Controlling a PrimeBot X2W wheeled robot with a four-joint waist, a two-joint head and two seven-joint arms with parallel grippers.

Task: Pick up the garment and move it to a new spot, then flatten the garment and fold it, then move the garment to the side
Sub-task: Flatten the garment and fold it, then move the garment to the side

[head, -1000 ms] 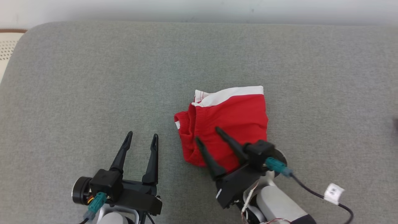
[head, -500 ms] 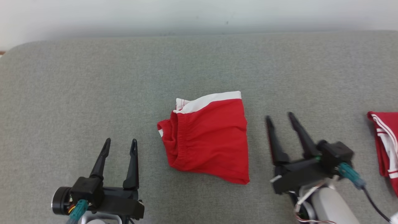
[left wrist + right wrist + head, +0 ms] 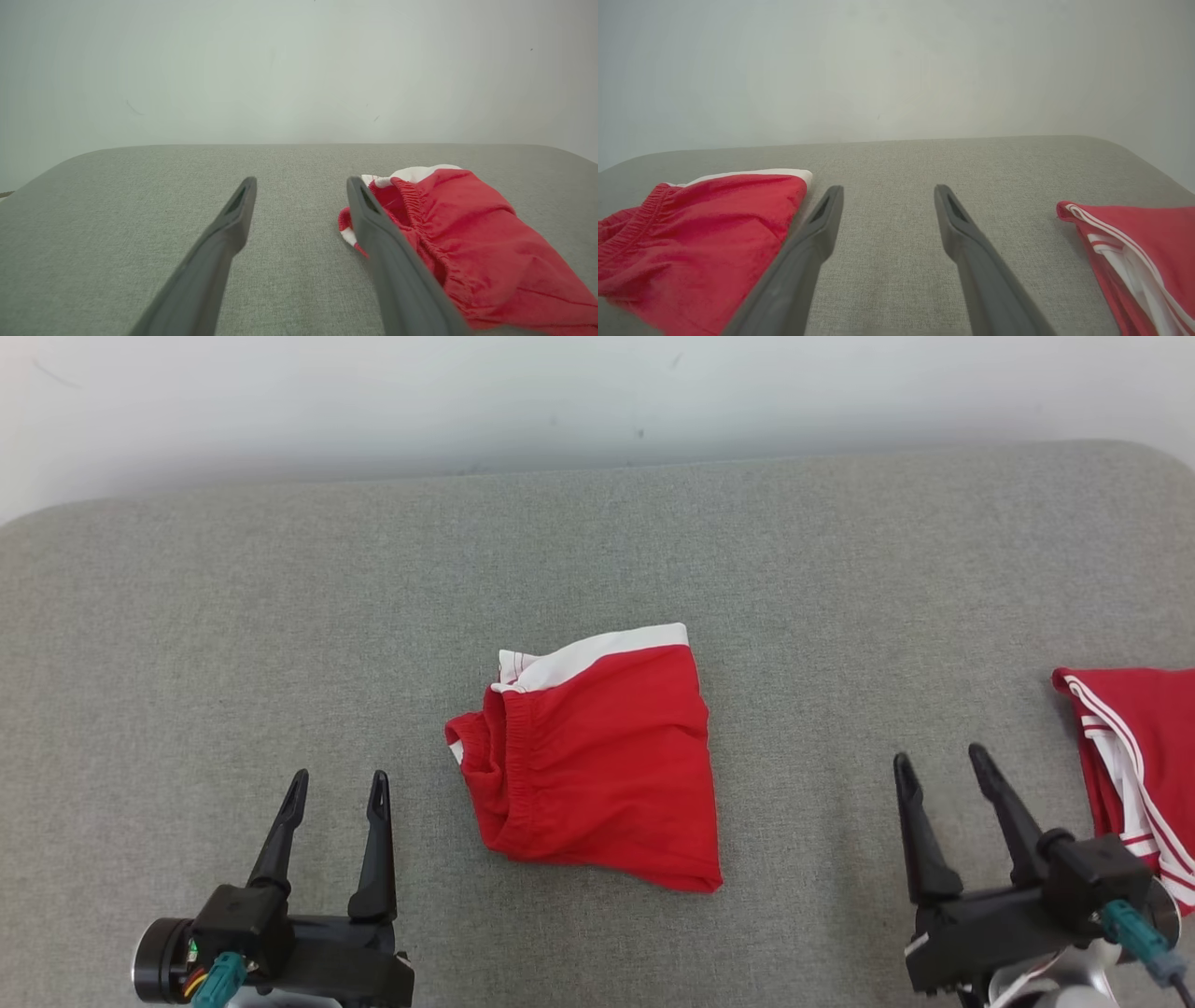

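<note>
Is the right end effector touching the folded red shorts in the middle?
Apart. In the head view a strip of bare grey cushion lies between the right end effector and the red shorts; its fingers stand open, holding nothing.

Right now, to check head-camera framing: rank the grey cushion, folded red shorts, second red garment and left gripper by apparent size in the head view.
1. grey cushion
2. folded red shorts
3. left gripper and second red garment: about alike; gripper nearer the camera, garment cut by the frame edge.
</note>
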